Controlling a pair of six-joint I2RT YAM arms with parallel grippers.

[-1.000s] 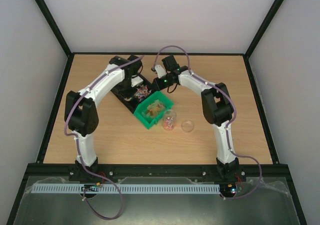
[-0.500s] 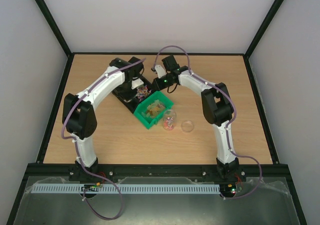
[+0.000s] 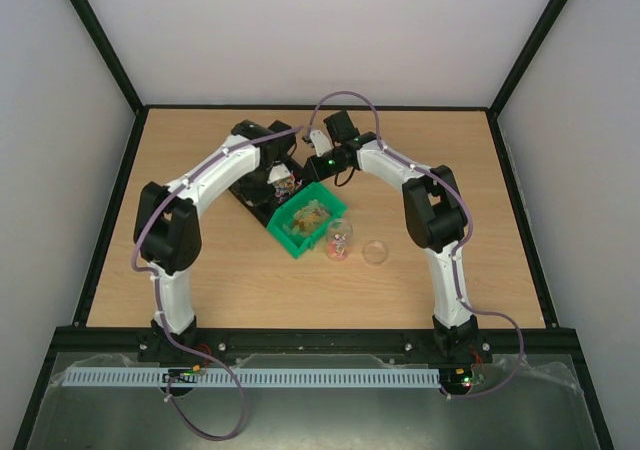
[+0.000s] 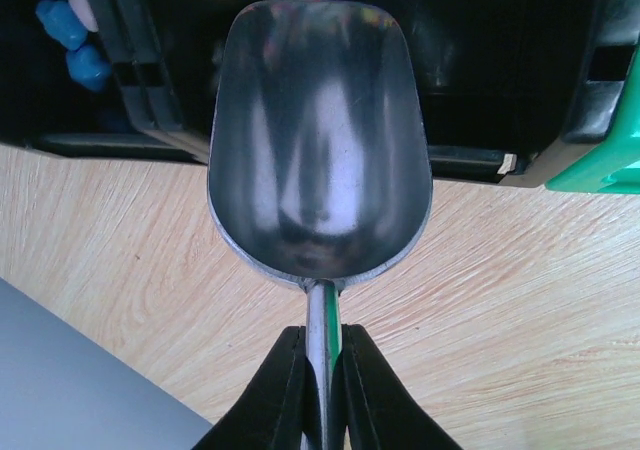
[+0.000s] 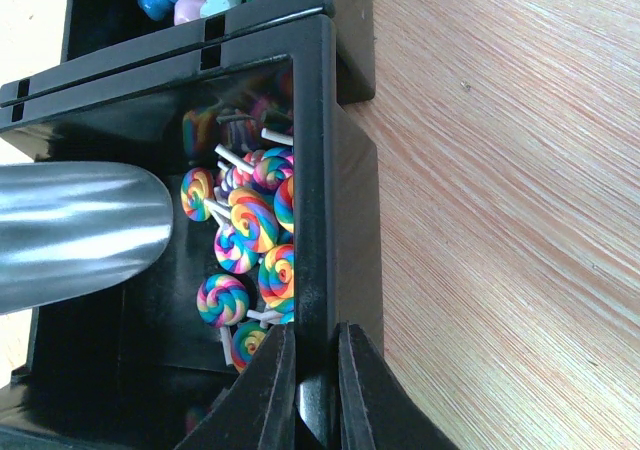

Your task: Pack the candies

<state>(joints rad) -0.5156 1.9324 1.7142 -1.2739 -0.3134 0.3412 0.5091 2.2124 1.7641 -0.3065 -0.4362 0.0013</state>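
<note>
Candies [image 5: 245, 240] — rainbow swirls — lie in the black tray [image 5: 315, 120] at the far middle, whose wall the right gripper [image 5: 305, 390] pinches, probably to steady it, while the left gripper [image 4: 322, 390] clamps the empty scoop [image 4: 320, 140] by its handle, ready to dig.

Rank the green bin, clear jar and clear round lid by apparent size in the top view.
1. green bin, clearly largest
2. clear jar
3. clear round lid, only slightly smaller than the jar
</note>
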